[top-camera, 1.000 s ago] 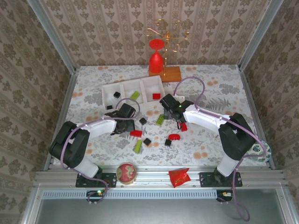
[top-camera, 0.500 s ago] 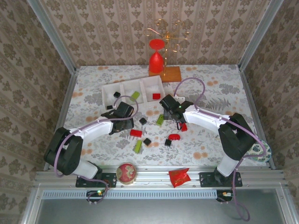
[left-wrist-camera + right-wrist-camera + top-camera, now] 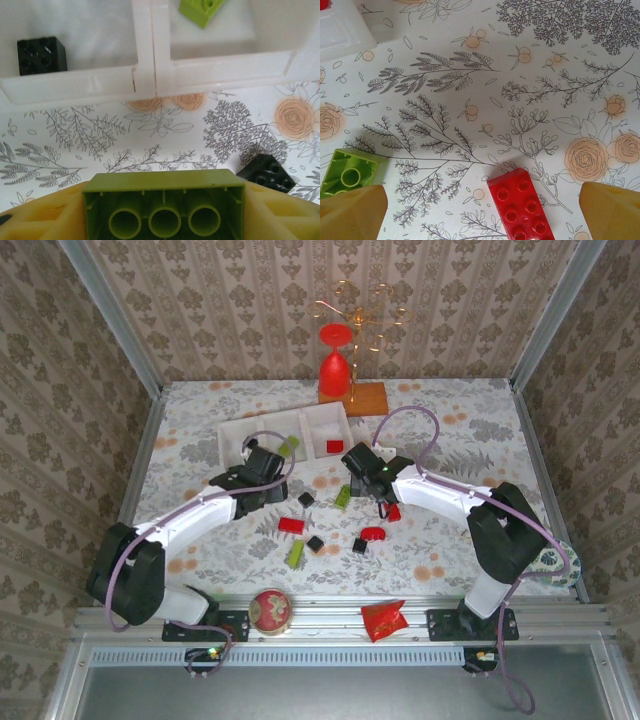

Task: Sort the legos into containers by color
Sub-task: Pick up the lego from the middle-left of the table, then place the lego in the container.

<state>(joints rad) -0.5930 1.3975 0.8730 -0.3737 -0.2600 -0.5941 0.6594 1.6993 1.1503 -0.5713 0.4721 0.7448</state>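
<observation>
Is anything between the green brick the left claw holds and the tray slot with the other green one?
Only the tray wall stands between the green brick and that slot; a black brick lies off to the right.

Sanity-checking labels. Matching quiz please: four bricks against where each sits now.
1 black cube
2 small red brick
3 lime brick
4 long red brick

A held in the left tool
B tray, right compartment
C table, under the open right tool
D tray, left compartment

Pairs: 1-D, 2-B, 3-A, 4-C
</observation>
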